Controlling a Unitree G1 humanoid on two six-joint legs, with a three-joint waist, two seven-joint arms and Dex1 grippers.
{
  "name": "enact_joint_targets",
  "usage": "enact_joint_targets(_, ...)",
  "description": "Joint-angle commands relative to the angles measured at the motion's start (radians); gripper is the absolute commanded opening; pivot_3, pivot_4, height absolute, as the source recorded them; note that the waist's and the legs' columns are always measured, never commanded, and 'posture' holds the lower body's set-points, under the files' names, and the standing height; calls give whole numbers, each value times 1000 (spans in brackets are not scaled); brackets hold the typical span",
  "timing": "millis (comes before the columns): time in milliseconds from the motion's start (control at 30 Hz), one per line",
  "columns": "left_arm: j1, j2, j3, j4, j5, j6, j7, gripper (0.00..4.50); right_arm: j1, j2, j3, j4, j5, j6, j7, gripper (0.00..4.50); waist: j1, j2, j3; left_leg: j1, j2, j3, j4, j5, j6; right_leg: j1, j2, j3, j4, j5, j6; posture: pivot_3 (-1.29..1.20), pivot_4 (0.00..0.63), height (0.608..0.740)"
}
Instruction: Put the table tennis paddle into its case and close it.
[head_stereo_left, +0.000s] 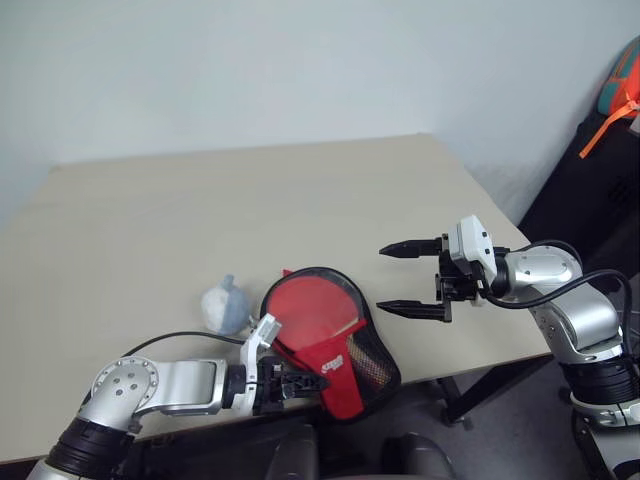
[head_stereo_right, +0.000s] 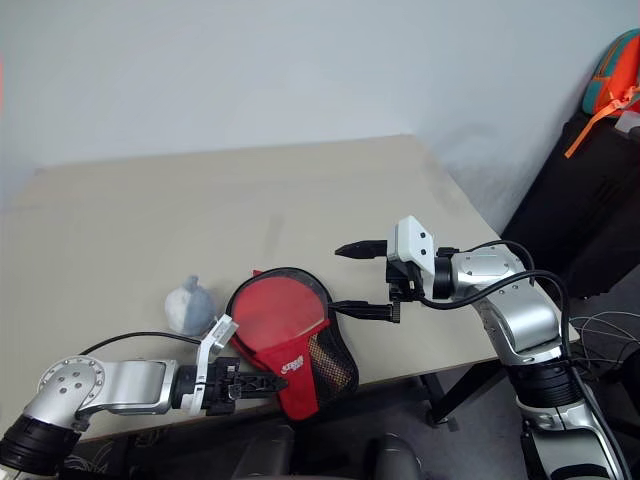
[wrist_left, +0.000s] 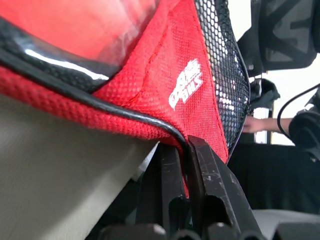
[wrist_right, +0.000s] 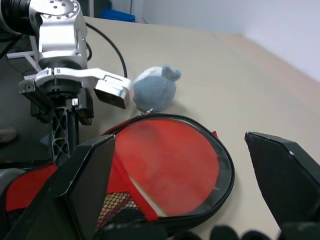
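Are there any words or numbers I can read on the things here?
White logo lettering on the red handle end of the case: too blurred to read.
Nothing else bears any writing that I can see.

Case (head_stereo_left: 335, 350), lower centre of frame: red fabric with white logo, black mesh pocket, black rim, clear panel showing red beneath. Plush toy, left of case: whitish grey-blue. Table (head_stereo_left: 250, 200): plain beige. Grippers: black fingers, silver-white housings.
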Motion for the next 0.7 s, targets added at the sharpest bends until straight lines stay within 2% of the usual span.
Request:
enact_joint_targets(33,-17,33,-17,-50,-31,22,-51,31,-9,-1,-16,-37,17,-11,-6,4500,0,0,0,0,0,0,0,0,0,0,0,0,0,0,0,0,0,706)
enact_joint_targets(333,-19,131,-24,-72,5,69,-160,31,-12,2,-10,-35,15,-13,-10,4500,0,0,1,-1,0,0,0,0,0,-1,0,0,-1,0,0,0,0,706)
enact_joint_targets(700,39,184,-8,-105,90,84,-267,31,-12,4,-9,-30,13,-18,-11,4500,0,1,2,-2,1,-1,-2,0,0,-2,1,-2,-6,0,0,0,0,706)
